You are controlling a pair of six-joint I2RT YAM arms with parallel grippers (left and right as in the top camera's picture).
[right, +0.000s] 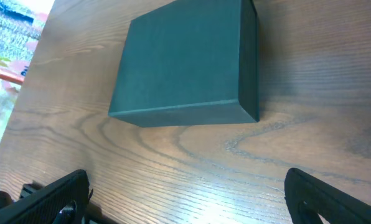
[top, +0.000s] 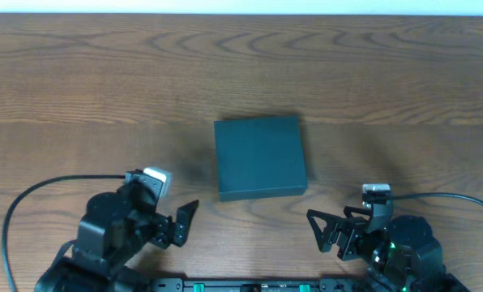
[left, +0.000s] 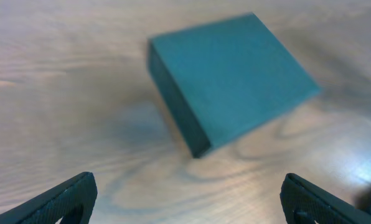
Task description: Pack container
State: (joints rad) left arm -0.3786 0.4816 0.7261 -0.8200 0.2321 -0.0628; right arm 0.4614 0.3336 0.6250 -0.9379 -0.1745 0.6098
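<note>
The container (top: 259, 156) is a dark teal-green square box with its lid shut, lying flat on the wooden table near the middle. It also shows in the left wrist view (left: 229, 74) and in the right wrist view (right: 184, 62). My left gripper (top: 179, 223) is open and empty, at the front left, short of the box's front left corner; its fingers show in its wrist view (left: 187, 198). My right gripper (top: 329, 229) is open and empty at the front right, short of the box's front right corner; its fingers show in its wrist view (right: 188, 196). No snack packets are in view.
The wooden table (top: 104, 89) runs wide to the left, right and behind the box. Black cables (top: 31, 199) trail from both arms near the front edge. A table edge and something red beyond it (right: 5, 74) show in the right wrist view.
</note>
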